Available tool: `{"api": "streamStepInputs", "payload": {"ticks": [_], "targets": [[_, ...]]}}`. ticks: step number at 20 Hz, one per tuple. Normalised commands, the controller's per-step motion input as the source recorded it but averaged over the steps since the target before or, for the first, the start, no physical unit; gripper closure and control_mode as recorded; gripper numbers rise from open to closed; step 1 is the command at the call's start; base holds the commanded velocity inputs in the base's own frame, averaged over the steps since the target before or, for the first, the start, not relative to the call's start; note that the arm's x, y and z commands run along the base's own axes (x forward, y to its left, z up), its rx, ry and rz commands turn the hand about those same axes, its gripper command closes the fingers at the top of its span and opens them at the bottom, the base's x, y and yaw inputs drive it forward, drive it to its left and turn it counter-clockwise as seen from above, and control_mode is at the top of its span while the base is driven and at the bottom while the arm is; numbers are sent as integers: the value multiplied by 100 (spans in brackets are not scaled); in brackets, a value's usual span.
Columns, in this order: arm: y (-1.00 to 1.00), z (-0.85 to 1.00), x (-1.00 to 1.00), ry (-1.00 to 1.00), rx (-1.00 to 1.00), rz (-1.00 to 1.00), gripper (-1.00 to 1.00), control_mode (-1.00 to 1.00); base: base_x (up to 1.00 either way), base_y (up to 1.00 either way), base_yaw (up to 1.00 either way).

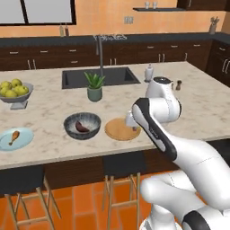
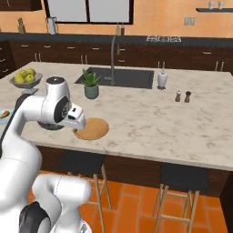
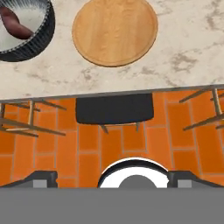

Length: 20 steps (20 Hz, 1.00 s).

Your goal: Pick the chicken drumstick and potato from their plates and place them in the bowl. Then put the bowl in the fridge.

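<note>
Nearest the base, the gripper (image 1: 131, 120) hangs over the counter's front edge, just at the near side of the bare wooden plate (image 1: 122, 129). Its jaws stand released and hold nothing. In the hand view that tan plate sits at twelve o'clock, with the dark ribbed bowl (image 3: 24, 33) at about ten o'clock.

The bowl stands just beside the wooden plate, and the potato (image 1: 81, 127) already lies inside it, a dark reddish lump on the pale inner face. That half of the picking looks done.

In the left base view, the chicken drumstick (image 1: 14, 136) is what remains. It rests on the pale blue plate (image 1: 22, 141) at the far left of the counter, well apart from the claw and beyond the bowl. From the gripper it lies at roughly nine o'clock. Its long axis runs slantwise, thin pale end toward seven o'clock, thick end toward one. The next reach probably calls for a long sideways sweep past the bowl, jaws turned across that slant.

Farther back stand the potted plant (image 1: 95, 86), the fruit bowl (image 1: 15, 92) and the sink (image 1: 99, 77).
</note>
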Motion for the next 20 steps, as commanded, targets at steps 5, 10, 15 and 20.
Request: {"api": "streamStepInputs", "payload": {"ticks": [5, 10, 15, 20], "targets": [[0, 0, 0, 0, 0, 0, -100, 100, -30, 100, 3], [0, 0, 0, 0, 0, 0, -100, 100, 13, 100, 0], [0, 0, 0, 0, 0, 0, -100, 100, 35, 100, 0], [0, 0, 0, 0, 0, 0, -100, 100, 95, 30, 0]]}}
